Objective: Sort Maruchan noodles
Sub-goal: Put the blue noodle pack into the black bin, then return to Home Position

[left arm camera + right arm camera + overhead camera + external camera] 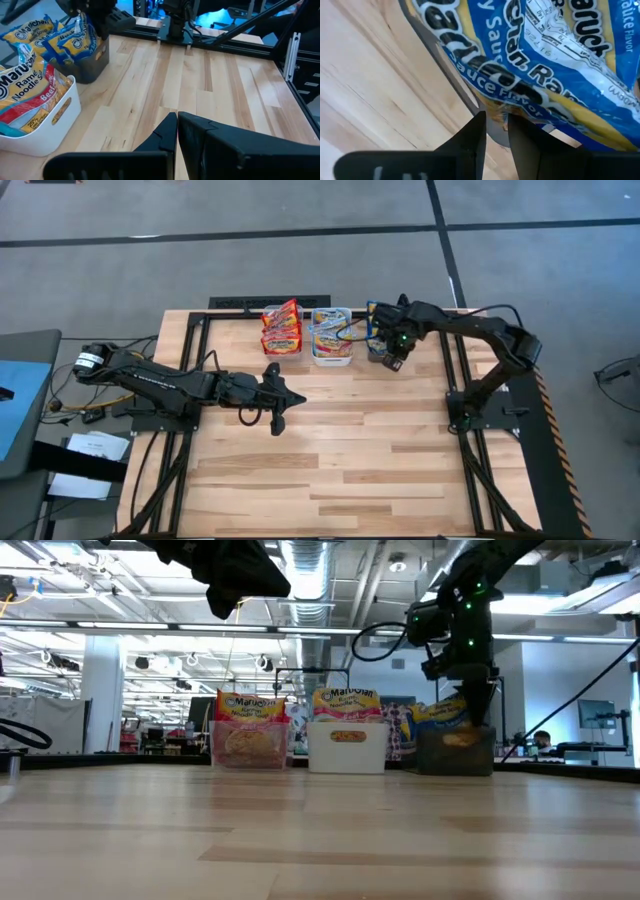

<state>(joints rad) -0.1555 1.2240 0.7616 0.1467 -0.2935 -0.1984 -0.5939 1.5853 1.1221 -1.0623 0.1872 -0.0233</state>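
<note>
High view: three bins are lined up at the far edge of the table (330, 460). Red packets (282, 327) are stacked upright in the clear bin (283, 348) on the left; light blue/pink packets (330, 328) fill the white bin (333, 358) in the middle; blue/yellow packets (60, 42) stand in the dark bin (92, 67) on the right. Left gripper (279, 402) is parked mid-table, fingers pressed together, nothing held. Right gripper (390, 352) is lowered over the dark bin, fingers part open at the blue/yellow packets (555, 65).

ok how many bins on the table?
3, in a row at the far edge: clear bin left, white bin middle, dark bin right, under the right gripper. None seem hidden.
</note>
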